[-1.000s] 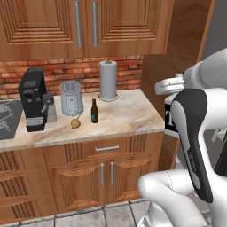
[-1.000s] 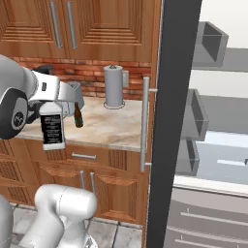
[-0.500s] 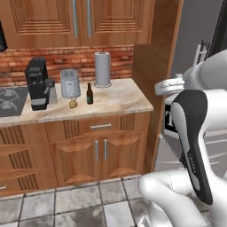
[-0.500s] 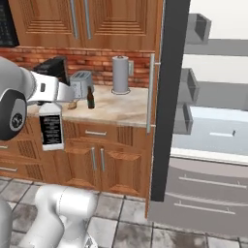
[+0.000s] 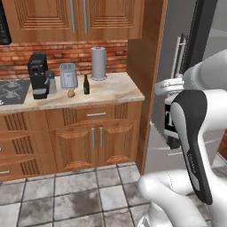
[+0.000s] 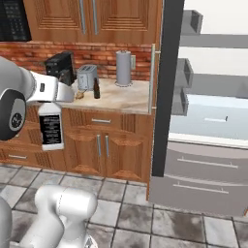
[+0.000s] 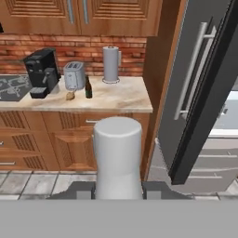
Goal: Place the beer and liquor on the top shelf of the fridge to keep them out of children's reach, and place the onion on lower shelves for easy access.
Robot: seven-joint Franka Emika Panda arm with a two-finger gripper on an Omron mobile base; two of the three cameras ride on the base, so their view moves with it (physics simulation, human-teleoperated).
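Note:
My gripper is shut on the white neck of the liquor, a white bottle with a black label that hangs upright in the air in front of the lower cabinets. In the hand view its neck stands between the fingertips. The beer stands on the counter beside the toaster, and the onion lies just left of it. To the right the fridge stands open, showing the top shelf and the lower shelves.
On the counter stand a black coffee machine, a toaster and a paper towel roll. A stovetop lies at the far left. The open fridge door juts out toward me. Tiled floor lies in front.
The whole picture has shifted, so the base has driven: the counter now sits farther off and more to the left, and more of the fridge interior shows. The gripper stays shut on the liquor.

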